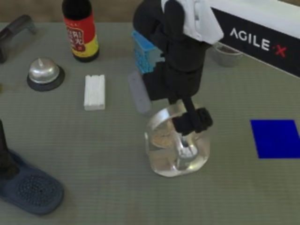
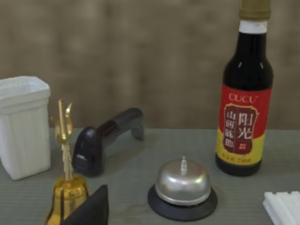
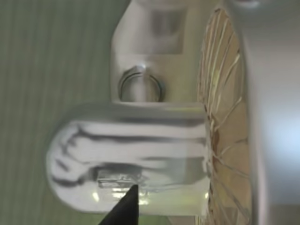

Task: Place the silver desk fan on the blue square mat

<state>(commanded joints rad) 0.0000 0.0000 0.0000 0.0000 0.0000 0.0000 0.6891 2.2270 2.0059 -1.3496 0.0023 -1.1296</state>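
Left arm parked at far left, fingers not readable. Right gripper (image 1: 191, 123) sits right over the silver desk fan (image 1: 177, 145), apparently pinching its motor hub for carrying. Blue square mat (image 1: 275, 138) well right of gripper, bare.

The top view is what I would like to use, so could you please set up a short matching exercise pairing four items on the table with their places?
Items:
1. silver desk fan
2. blue square mat
3. silver dome bell
4. soy sauce bottle

Places:
A. at the table's right edge
B. at the back, left of centre
C. centre of the table, under the right end effector
D. left side, just left of the white block

Pairs: 1-C, 2-A, 3-D, 4-B
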